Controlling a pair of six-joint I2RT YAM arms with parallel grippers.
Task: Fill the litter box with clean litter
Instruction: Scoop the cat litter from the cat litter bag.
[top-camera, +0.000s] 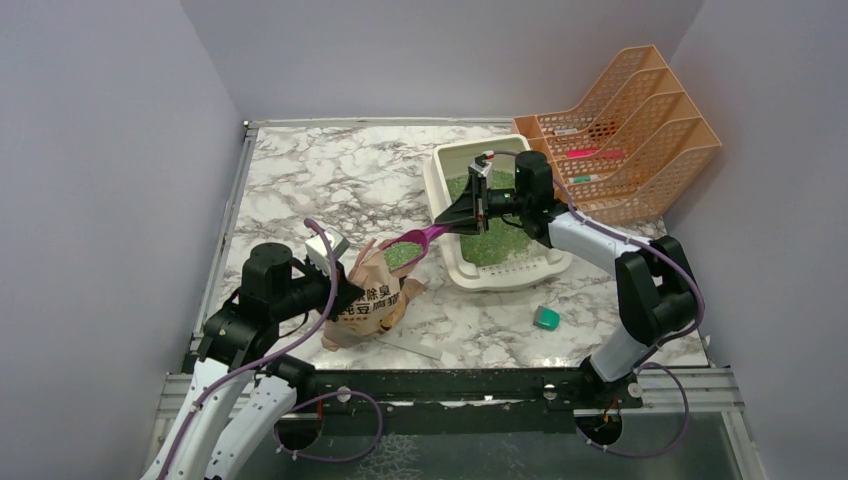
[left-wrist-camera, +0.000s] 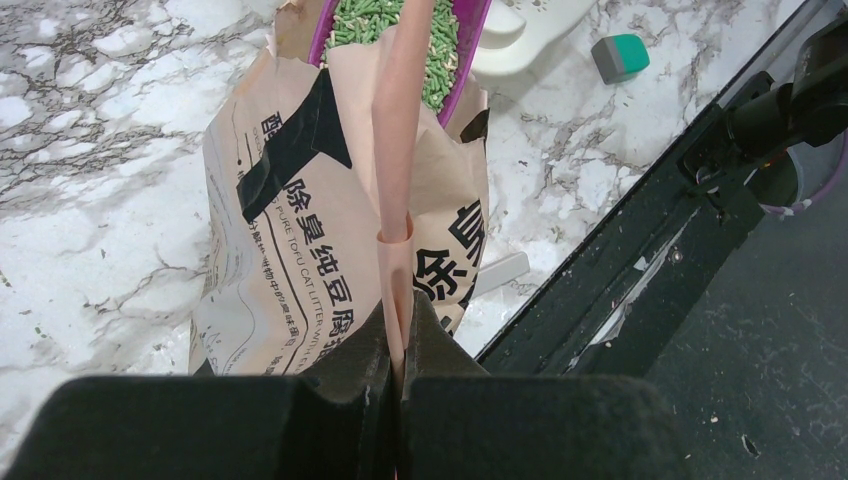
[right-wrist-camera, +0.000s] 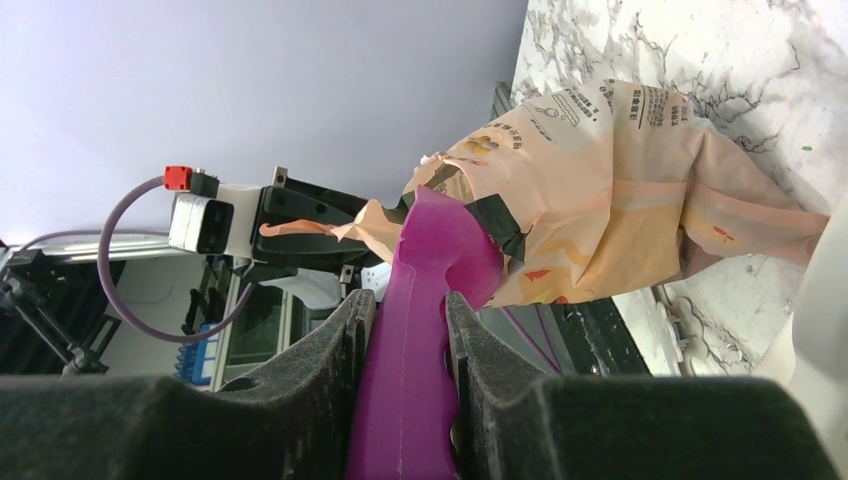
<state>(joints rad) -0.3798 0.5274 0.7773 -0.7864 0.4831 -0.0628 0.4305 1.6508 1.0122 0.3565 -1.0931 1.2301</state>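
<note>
The cream-white litter box (top-camera: 441, 190) stands right of centre and holds a layer of green clean litter (top-camera: 492, 238). My right gripper (top-camera: 458, 214) is shut on the handle of a magenta scoop (top-camera: 418, 241). The scoop bowl, full of green granules (top-camera: 403, 254), hangs over the open mouth of the tan paper bag (top-camera: 368, 308). In the right wrist view my gripper (right-wrist-camera: 408, 305) clamps the scoop handle (right-wrist-camera: 415, 270), with the bag (right-wrist-camera: 600, 190) beyond. My left gripper (top-camera: 349, 291) is shut on the bag's top edge, which the left wrist view shows pinched (left-wrist-camera: 402, 310). The loaded scoop (left-wrist-camera: 440, 50) shows there too.
An orange mesh file rack (top-camera: 620, 130) stands at the back right beside the box. A small teal block (top-camera: 546, 318) lies in front of the box and also shows in the left wrist view (left-wrist-camera: 620, 56). Lilac walls close three sides. The black frame rail (top-camera: 450, 385) runs along the near edge.
</note>
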